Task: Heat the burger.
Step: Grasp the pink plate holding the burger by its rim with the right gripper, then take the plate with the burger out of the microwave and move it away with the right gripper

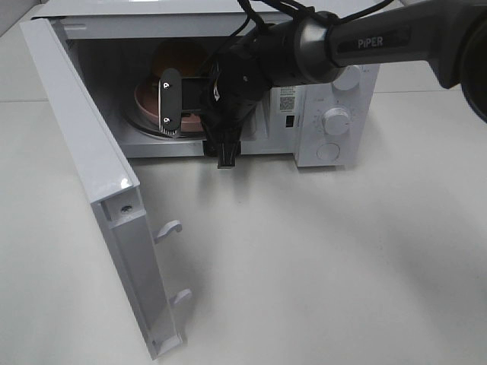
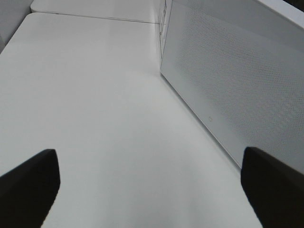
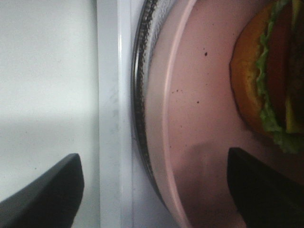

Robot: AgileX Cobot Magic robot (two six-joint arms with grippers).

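Note:
The burger (image 1: 181, 57) (image 3: 266, 71), with a golden bun and green lettuce, sits on a round pink plate (image 1: 146, 103) (image 3: 199, 95) inside the open microwave (image 1: 335, 122). The plate lies over the glass turntable (image 3: 140, 95). My right gripper (image 1: 198, 128) (image 3: 154, 190) reaches into the cavity mouth, open. Its jaws straddle the plate's near rim, one finger over the plate and one outside over the sill, neither clearly touching. My left gripper (image 2: 152, 185) is open over bare table beside the microwave door (image 2: 237, 80), with nothing between its fingers.
The microwave door (image 1: 91, 152) swings out to the left toward the table's front, with its latch hooks (image 1: 169, 228) sticking out. Control knobs (image 1: 335, 120) are on the microwave's right panel. The right arm (image 1: 365, 42) crosses above the oven front.

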